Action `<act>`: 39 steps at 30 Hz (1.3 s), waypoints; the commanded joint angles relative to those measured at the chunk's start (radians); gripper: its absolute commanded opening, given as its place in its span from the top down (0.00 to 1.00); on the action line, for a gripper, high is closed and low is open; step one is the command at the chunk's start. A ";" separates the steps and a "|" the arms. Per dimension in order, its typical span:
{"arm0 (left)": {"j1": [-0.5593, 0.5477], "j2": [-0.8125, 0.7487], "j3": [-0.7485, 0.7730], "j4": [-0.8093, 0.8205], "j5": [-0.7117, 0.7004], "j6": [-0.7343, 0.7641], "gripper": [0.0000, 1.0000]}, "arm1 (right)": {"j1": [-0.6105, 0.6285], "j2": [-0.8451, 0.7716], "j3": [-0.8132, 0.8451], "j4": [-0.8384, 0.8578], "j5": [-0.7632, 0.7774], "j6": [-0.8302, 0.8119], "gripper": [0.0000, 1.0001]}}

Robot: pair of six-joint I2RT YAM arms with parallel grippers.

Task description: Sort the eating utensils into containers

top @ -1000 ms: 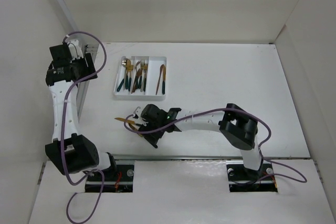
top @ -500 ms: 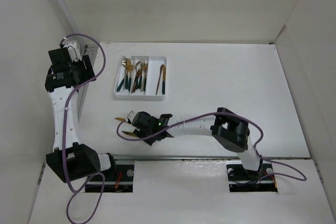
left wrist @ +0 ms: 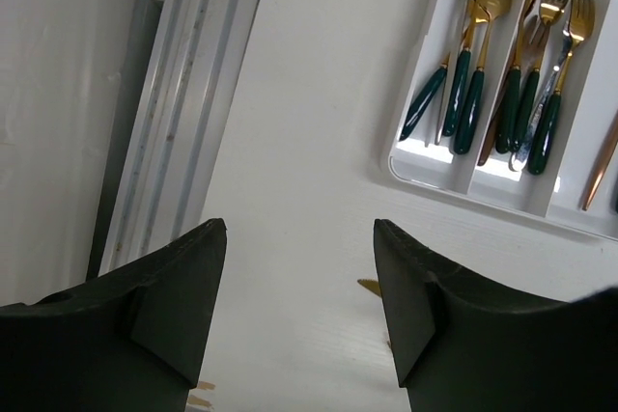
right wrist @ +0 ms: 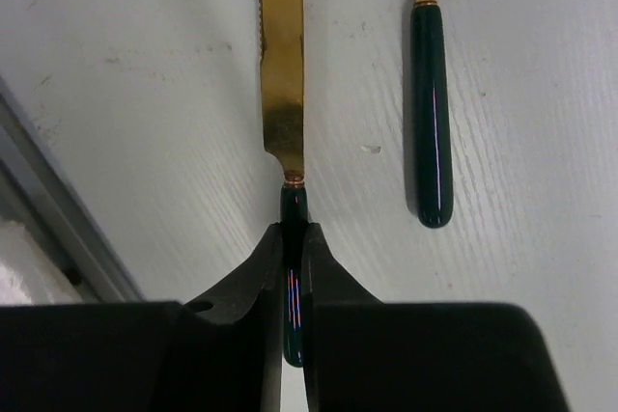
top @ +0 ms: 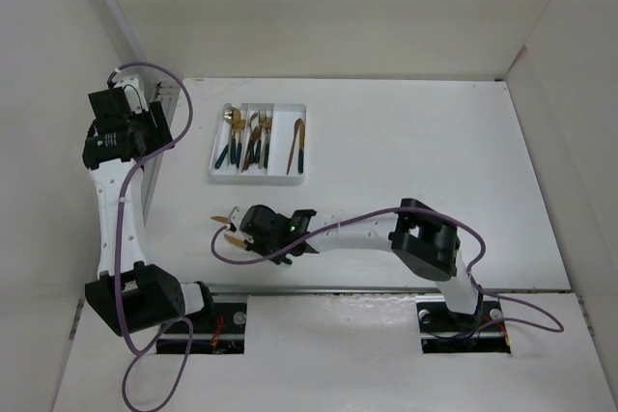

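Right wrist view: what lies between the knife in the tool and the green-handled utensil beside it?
Only bare white table separates the knife from the green-handled utensil, as the right wrist view shows.

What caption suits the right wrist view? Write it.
Right gripper shut on the green handle of a gold knife, second utensil beside it.

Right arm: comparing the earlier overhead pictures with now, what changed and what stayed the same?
The right tool slid left over the table and closed on the green handle of the gold knife, which lies flat. The white tray and its cutlery stayed put; the left tool stayed open and empty.
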 commanded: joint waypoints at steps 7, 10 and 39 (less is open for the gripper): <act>0.057 0.009 0.026 0.048 -0.037 -0.010 0.40 | -0.119 -0.126 0.223 0.110 -0.128 0.020 1.00; 0.076 0.049 0.075 0.048 -0.037 -0.010 0.41 | -0.204 -0.107 0.267 0.161 -0.084 0.148 1.00; 0.211 0.307 0.239 0.058 0.166 -0.048 0.41 | -0.603 0.239 0.464 0.178 -0.064 0.611 0.56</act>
